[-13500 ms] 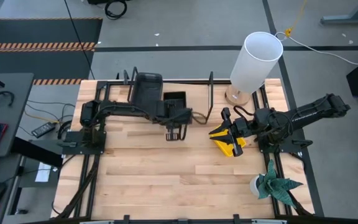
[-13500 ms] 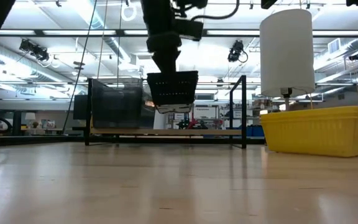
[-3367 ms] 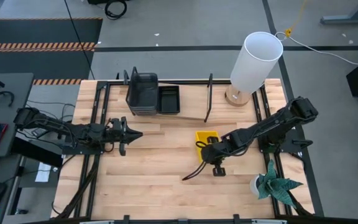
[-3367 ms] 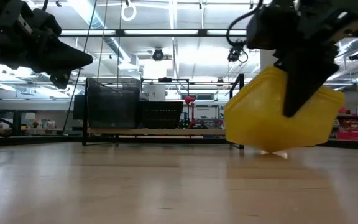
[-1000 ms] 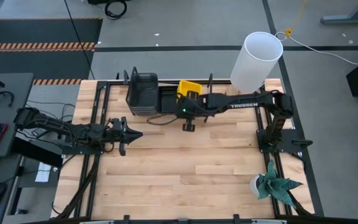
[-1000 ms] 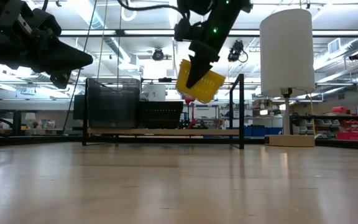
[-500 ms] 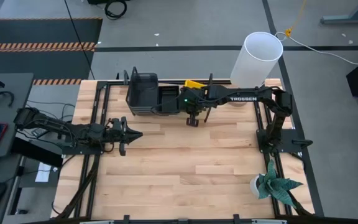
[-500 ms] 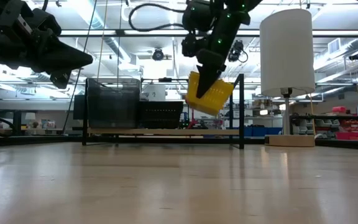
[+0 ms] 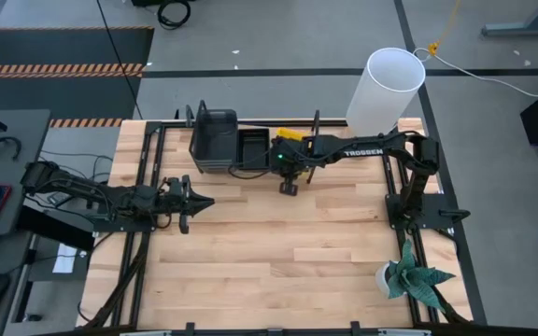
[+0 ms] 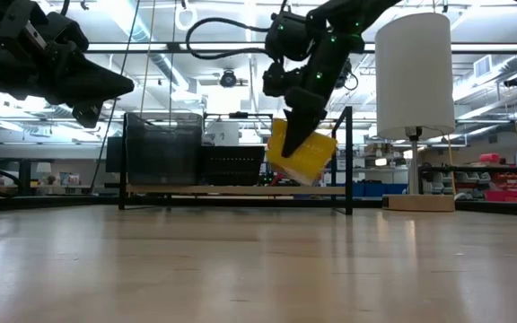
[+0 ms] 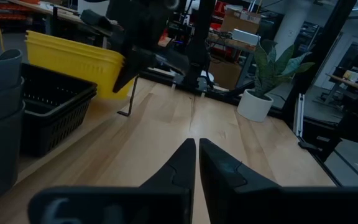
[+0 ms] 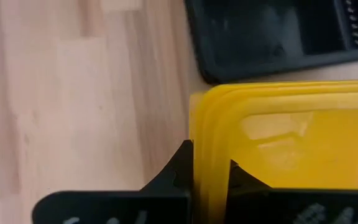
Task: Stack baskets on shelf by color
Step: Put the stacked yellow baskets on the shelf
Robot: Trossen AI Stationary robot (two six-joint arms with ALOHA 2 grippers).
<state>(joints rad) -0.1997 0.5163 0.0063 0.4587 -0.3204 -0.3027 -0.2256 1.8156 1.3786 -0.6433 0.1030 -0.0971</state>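
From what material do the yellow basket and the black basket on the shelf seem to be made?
The yellow basket, held by the right gripper: probably moulded plastic, smooth and slightly glossy, with a soft highlight inside. The black basket on the shelf: likely matte plastic, with mesh-like perforated walls, though coated metal cannot be excluded.

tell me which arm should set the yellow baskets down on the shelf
The right. Its gripper is already shut on the yellow baskets, holding them tilted just above the shelf, beside the black baskets. The left gripper is shut, empty, out over the table.
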